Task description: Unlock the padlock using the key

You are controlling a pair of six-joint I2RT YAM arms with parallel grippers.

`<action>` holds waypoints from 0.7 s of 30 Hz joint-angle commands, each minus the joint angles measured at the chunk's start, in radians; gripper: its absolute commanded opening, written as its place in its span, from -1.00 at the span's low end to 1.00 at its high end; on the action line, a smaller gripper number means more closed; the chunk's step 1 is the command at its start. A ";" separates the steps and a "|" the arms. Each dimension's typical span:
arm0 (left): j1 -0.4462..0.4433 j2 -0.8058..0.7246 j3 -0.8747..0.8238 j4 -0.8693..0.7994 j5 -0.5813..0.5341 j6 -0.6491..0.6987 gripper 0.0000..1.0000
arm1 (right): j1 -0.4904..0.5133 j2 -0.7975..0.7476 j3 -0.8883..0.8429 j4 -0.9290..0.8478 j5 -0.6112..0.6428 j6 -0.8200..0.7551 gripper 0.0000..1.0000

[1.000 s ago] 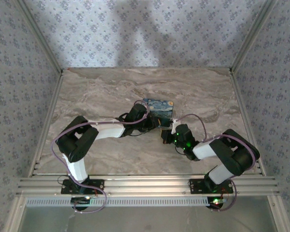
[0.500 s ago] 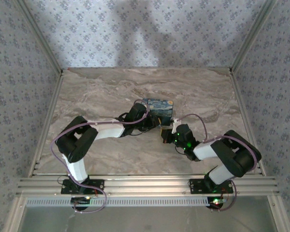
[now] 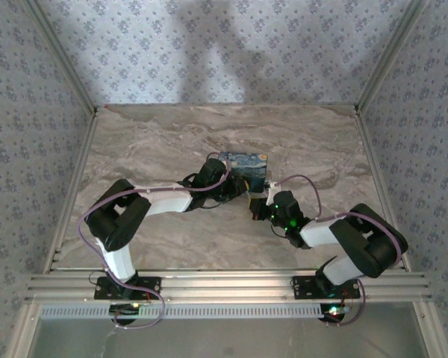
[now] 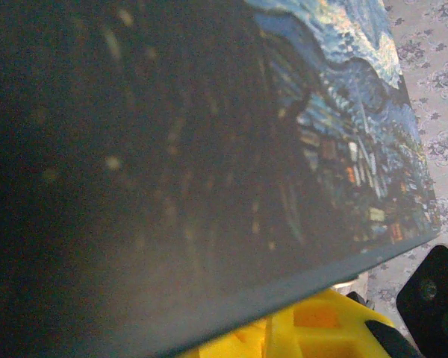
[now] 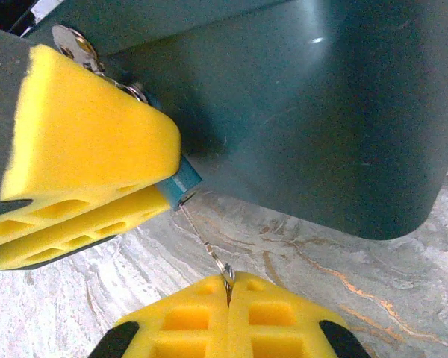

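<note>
The right arm's elbow (image 3: 373, 242) has swung outward while the right gripper (image 5: 228, 287) keeps its pads (image 5: 187, 313) pressed on what seems the thin key (image 5: 205, 242), whose tip meets the padlock (image 5: 182, 186) clamped by the left gripper (image 5: 168, 177) under the box (image 5: 306, 112), so the turning probably begins.

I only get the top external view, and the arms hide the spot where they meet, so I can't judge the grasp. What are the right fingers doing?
Observer: The right fingers are shut, pinching a thin wire at their tips.
Operator: Where does that wire lead?
Observer: Up to a small blue piece that pokes out between the left fingers, right beside the dark box.
</note>
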 commanded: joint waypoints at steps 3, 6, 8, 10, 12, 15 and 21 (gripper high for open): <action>-0.036 0.014 -0.007 -0.044 0.059 0.007 -0.72 | -0.005 -0.041 0.073 0.128 -0.029 -0.018 -1.00; -0.037 0.014 -0.004 -0.044 0.059 0.007 -0.72 | -0.006 -0.036 0.087 0.125 -0.035 -0.025 -1.00; -0.037 0.015 -0.004 -0.043 0.060 0.005 -0.71 | -0.003 -0.031 0.096 0.120 -0.040 -0.029 -1.00; -0.037 0.015 -0.001 -0.045 0.059 0.005 -0.71 | -0.001 -0.023 0.101 0.120 -0.039 -0.030 -1.00; -0.039 0.017 -0.001 -0.045 0.059 0.005 -0.71 | -0.001 -0.016 0.101 0.129 -0.033 -0.031 -1.00; -0.039 0.017 -0.004 -0.046 0.059 0.004 -0.72 | -0.002 -0.017 0.100 0.138 -0.026 -0.032 -1.00; -0.041 0.020 0.000 -0.050 0.060 0.004 -0.72 | -0.003 -0.017 0.122 0.132 -0.014 -0.059 -1.00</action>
